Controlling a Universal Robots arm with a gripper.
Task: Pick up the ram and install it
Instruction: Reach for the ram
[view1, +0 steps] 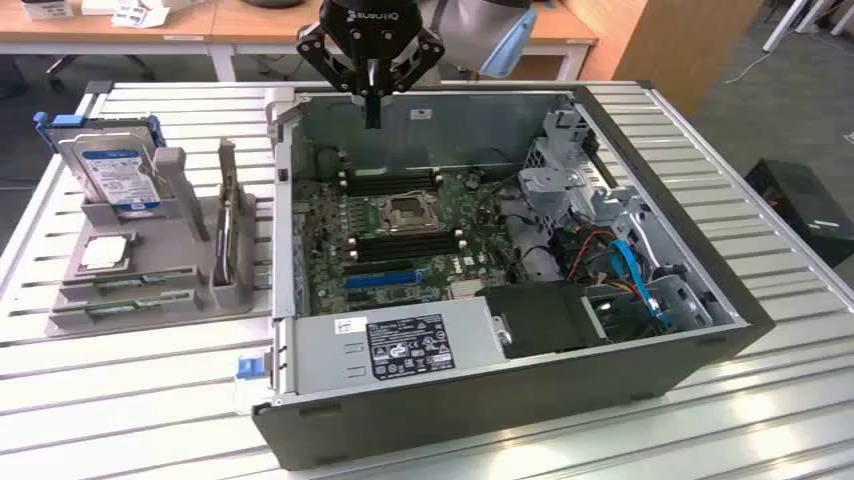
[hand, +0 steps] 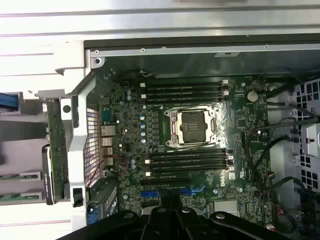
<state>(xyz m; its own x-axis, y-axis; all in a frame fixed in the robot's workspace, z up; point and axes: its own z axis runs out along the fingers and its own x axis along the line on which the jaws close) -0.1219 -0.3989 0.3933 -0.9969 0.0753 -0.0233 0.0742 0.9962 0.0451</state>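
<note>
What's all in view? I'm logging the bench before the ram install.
Slatted metal table: one, white, under everything.
Open computer case: one, dark grey, on table.
Circuit-covered motherboard: one, green, inside case.
Plastic parts holder: one, grey, exterior view's left of case.
Boxy hard drive: one, silver-blue, upright in holder.
Square CPU chip: one, silver, on holder.
Thin ram sticks: two, green, lying in holder.
Hand: one, black, shut, above case's far wall.

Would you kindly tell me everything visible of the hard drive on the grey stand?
The hard drive is a silvery metal slab with a blue-and-white label facing the camera. It stands on edge, leaning back slightly, slotted into the grey stand at the exterior view's left of the open computer case.
</note>
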